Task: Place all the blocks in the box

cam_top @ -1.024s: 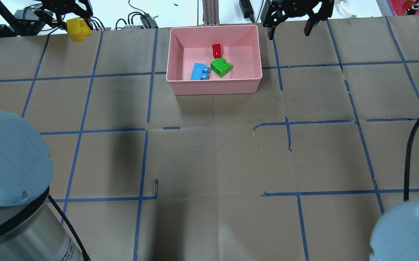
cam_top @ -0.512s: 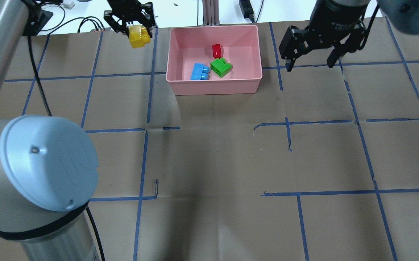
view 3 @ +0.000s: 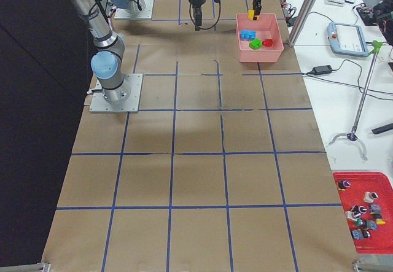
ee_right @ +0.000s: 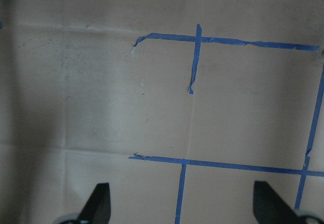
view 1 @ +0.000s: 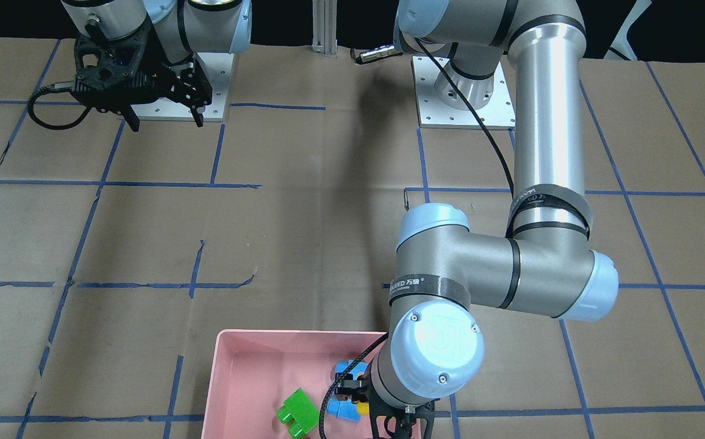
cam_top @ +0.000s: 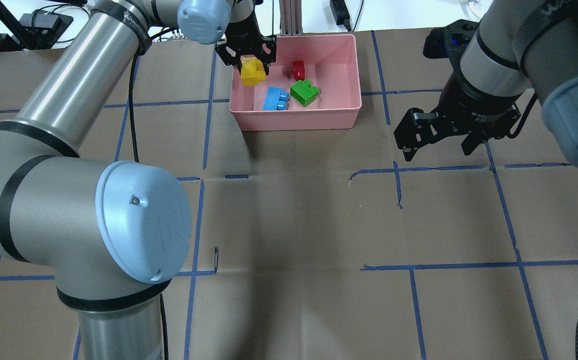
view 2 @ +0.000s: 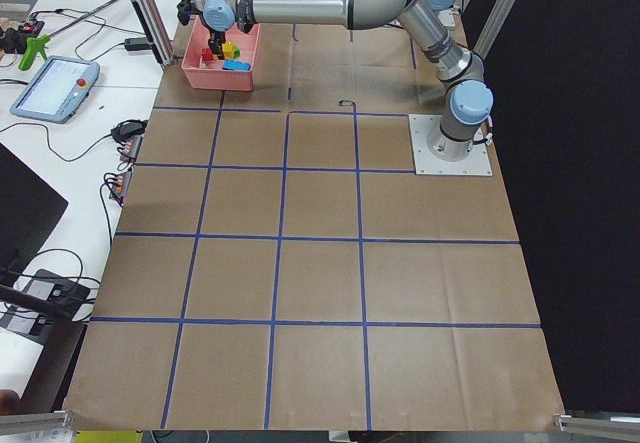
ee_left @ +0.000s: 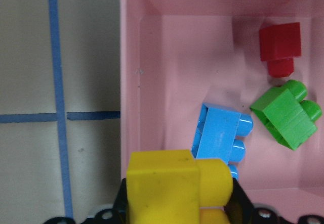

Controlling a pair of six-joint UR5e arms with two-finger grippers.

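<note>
The paper-covered table [cam_top: 294,225] carries the pink box [cam_top: 299,120] at its far edge. The right gripper [cam_top: 439,150] hangs with fingers spread, empty (well apart from the box). The left gripper [cam_top: 250,63] pinches the yellow block [cam_top: 252,72] over the box's left end. The light blue block [cam_top: 275,98], green block [cam_top: 304,93] and small red block [cam_top: 298,69] lie inside.

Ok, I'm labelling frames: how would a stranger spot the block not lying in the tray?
Find the pink tray at the table's far edge. Over its left end the left gripper holds the yellow block; the red block, green block and blue block lie loose inside.
</note>
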